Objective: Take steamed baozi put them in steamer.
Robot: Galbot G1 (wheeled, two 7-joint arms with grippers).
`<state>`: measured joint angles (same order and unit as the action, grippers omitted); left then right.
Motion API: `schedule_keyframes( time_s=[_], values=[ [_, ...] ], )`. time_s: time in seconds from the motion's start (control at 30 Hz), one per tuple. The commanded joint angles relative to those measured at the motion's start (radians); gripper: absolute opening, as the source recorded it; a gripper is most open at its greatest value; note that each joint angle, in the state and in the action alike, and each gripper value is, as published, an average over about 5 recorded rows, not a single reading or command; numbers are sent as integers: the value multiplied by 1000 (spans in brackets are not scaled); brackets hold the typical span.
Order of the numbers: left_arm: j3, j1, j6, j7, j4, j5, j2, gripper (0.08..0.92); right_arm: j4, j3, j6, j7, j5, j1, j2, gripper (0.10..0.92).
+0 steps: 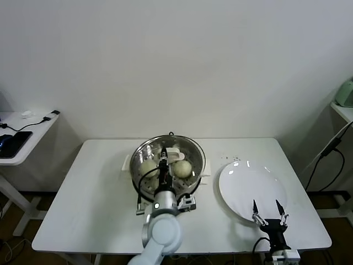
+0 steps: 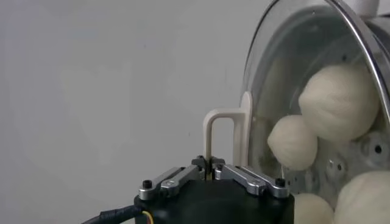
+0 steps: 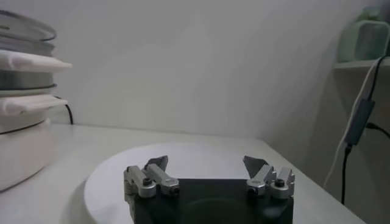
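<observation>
In the head view's centre, the steamer (image 1: pixel 144 152) holds the steamed baozi (image 1: pixel 183 168); the white plate (image 1: pixel 242 182) at lower right carries none. The left gripper (image 2: pixel 211 164) is clenched on the glass lid (image 2: pixel 292 55) handle (image 2: pixel 219 131). We judge the lid needs seating level, rim to rim. The right gripper (image 1: pixel 268 211) waits, spread, at the plate's near edge.

White table (image 1: pixel 94 204) carries two things: steamer (image 1: pixel 144 152) at centre, toward the back edge, and a flat white plate (image 1: pixel 242 185) just beside it, toward the right edge, reaching near the front edge.
</observation>
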<state>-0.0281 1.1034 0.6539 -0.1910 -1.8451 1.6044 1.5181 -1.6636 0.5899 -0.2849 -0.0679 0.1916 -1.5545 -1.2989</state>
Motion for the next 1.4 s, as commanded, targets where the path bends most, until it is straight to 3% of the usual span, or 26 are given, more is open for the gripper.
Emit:
schedule_keyframes(
  time_s=[0.03, 0.3, 0.53, 0.8, 1.0, 1.2, 1.3, 1.4],
  values=[
    [24, 0, 3, 22, 42, 34, -4, 136, 4, -2, -8, -3, -10, 5, -2, 823],
    [29, -1, 0, 31, 59, 32, -8, 136, 8, -7, -15, -1, -19, 9, -5, 823],
    [13, 9, -7, -3, -5, -9, -23, 150, 3, -10, -15, 5, -19, 5, -5, 823],
    [-17, 58, -14, -1, -179, -168, -74, 357, -11, -16, 4, 9, -16, 6, -6, 823],
    [11, 142, -80, 110, -309, -400, -117, 531, -8, -21, 15, 12, -18, 9, -10, 823],
    [193, 223, -192, 219, -378, -811, -146, 704, -12, -25, 8, 10, -8, 18, -13, 823],
    [372, 242, -247, 289, -381, -1165, -154, 781, -28, -23, -11, 5, 4, 22, -10, 823],
    [589, 278, -294, 300, -368, -1571, -157, 817, -34, -18, -17, -2, 14, 29, -6, 823]
  ],
)
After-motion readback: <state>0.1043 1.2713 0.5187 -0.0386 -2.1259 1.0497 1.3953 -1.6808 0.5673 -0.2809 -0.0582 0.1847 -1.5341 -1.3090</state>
